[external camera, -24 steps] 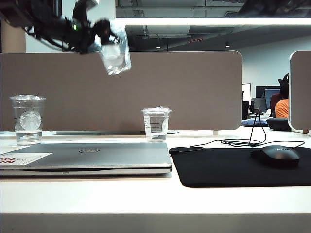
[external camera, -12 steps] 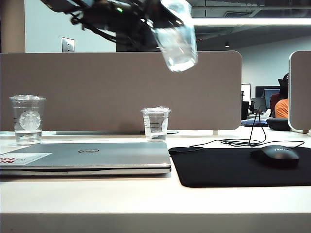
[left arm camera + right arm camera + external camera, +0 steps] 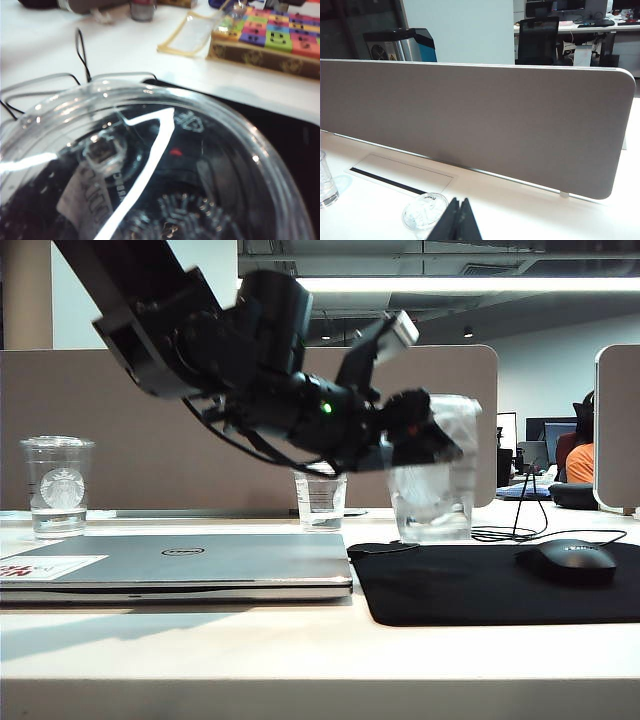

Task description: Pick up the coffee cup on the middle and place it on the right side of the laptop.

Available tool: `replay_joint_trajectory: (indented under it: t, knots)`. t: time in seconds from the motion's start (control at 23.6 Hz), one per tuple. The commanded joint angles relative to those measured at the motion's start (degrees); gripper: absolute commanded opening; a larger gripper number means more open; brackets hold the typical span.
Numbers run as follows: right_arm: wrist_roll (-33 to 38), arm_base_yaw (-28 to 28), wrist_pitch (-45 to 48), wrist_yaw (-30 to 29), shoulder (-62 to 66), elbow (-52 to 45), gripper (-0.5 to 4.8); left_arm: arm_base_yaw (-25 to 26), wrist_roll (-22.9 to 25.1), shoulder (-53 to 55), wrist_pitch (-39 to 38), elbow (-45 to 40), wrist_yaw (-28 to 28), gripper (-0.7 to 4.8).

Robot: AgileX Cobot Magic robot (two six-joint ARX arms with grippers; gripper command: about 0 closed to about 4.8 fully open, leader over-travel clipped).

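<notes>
The left hand (image 3: 440,445) is gripping the coffee cup (image 3: 432,480) over the mouse mat (image 3: 480,585), just beside the laptop (image 3: 180,565), nearing set-down at the counter's right; the right hand (image 3: 455,220) is sitting closed, holding nothing.

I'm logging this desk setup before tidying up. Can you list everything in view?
Silver-grey closed laptop: 1, grey, front left of desk.
Clear lidded plastic coffee cup: 1, clear, just right of laptop.
Second clear logo cup: 1, clear, far left.
Small plain clear cup: 1, clear, middle rear.
Flat mouse pad: 1, black, right.
Computer mouse: 1, black, on pad.
Left gripper: 1, black, shut on coffee cup.
Right gripper: 1, black, shut, empty, over desk.
</notes>
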Motion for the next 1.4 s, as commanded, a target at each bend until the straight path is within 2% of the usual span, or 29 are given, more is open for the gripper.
replay_joint_trajectory:
  t: [0.04, 0.17, 0.21, 0.25, 0.3, 0.47, 0.59, 0.76, 0.89, 0.93, 1.1, 1.19, 1.27, 1.36, 1.4]
  knots:
    - [-0.2, 0.0, -0.2, 0.0, -0.4, 0.2, -0.05, -0.4, 0.3, 2.0, 3.7, 0.3, -2.8, 2.98]
    - [-0.2, 0.0, -0.5, -0.1, -0.4, 0.2, -0.05, -0.4, 0.2, 4.5, 3.6, 0.3, -3.5, 3.14]
    - [-0.2, 0.0, -0.5, -0.1, -0.4, 0.2, -0.05, -0.3, 0.2, 5.6, 3.4, 0.3, -3.5, 3.37]
    - [-0.2, 0.0, -0.5, -0.1, -0.4, 0.2, -0.05, -0.3, 0.2, 6.0, 3.1, 0.3, -3.6, 3.95]
    - [-0.2, 0.0, -0.5, -0.1, -0.4, 0.2, -0.05, -0.3, 0.2, 6.3, 3.0, 0.3, -5.2, 4.79]
    - [-0.2, 0.0, -0.5, 0.0, -0.4, 0.2, -0.05, -0.9, 0.1, 5.7, 3.0, 0.3, -5.8, 4.79]
    - [-0.2, 0.0, -0.5, 0.0, -0.4, 0.2, -0.05, -1.1, 0.0, 3.4, -1.5, 0.3, -5.6, 4.79]
    - [-0.2, 0.0, -0.5, -0.1, -0.6, 0.2, -0.05, -1.1, 0.0, -2.7, -12.7, 0.3, -5.6, 4.79]
    - [-0.1, 0.3, -1.0, -0.1, -1.0, 0.2, -0.05, -1.1, 0.2, -7.7, -23.5, 0.3, -5.6, 4.79]
    - [-0.1, 0.7, -1.3, 0.0, -1.5, 0.2, -0.05, -1.1, 0.2, -10.4, -29.4, 0.3, -5.6, 4.79]
    - [-0.1, 0.9, -3.3, 0.2, -2.9, 0.2, -0.05, -1.0, 0.7, -16.4, -39.5, 0.3, -7.3, 4.79]
    - [-0.2, 0.9, -6.7, 0.1, -4.3, 0.2, -0.05, -1.0, 2.8, -20.0, -44.3, 0.3, -9.0, 4.79]
    - [-0.2, 0.9, -11.3, 0.1, -6.6, 0.2, -0.05, -0.8, 5.9, -25.5, -45.7, 0.3, -11.5, 4.25]
    - [-0.2, 1.0, -14.5, -0.1, -8.4, 0.2, -0.05, 0.7, 6.5, -31.0, -42.8, 0.4, -12.0, 2.91]
    - [-0.2, 1.1, -15.7, -0.1, -9.2, 0.2, -0.05, 1.1, 6.1, -32.9, -42.6, 0.5, -12.1, 2.04]
